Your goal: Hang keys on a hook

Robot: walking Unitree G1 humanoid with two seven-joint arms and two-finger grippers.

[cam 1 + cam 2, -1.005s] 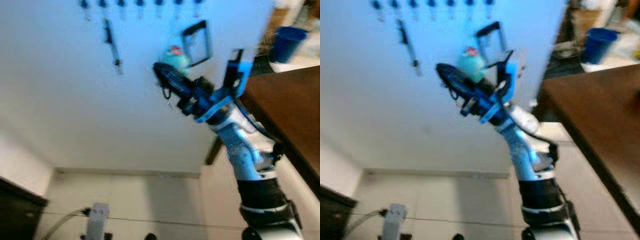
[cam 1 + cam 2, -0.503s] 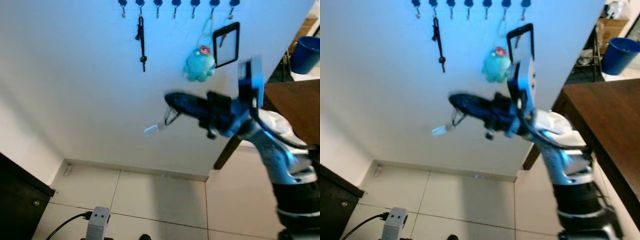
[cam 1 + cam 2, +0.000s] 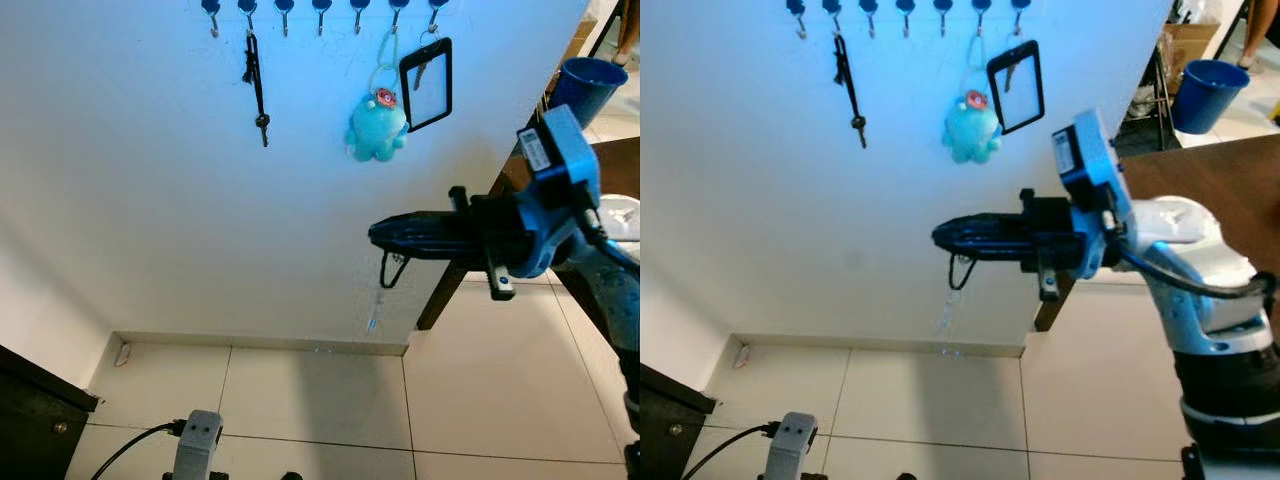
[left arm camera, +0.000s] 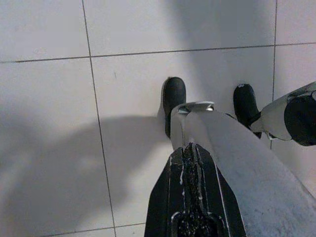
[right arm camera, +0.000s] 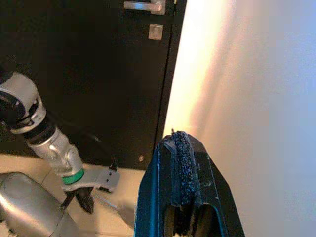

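Right hand (image 3: 940, 236) was held out level before the white wall, its long black fingers pressed together on the dark ring of a small bunch of keys (image 3: 954, 290); the ring and a pale tag hung below the fingertips. From the hand, the row of blue-knobbed wall hooks (image 3: 905, 8) lay at about 11 to 12 o'clock, well apart. The turquoise plush keychain (image 3: 971, 129) and black-framed card holder (image 3: 1016, 87) occupied two hooks.

Risk, judged: the dangling ring may swing on the lift and miss the hook, or snag the plush. Left hand (image 4: 189, 197) hung idle over the tiled floor, fingers together, empty.
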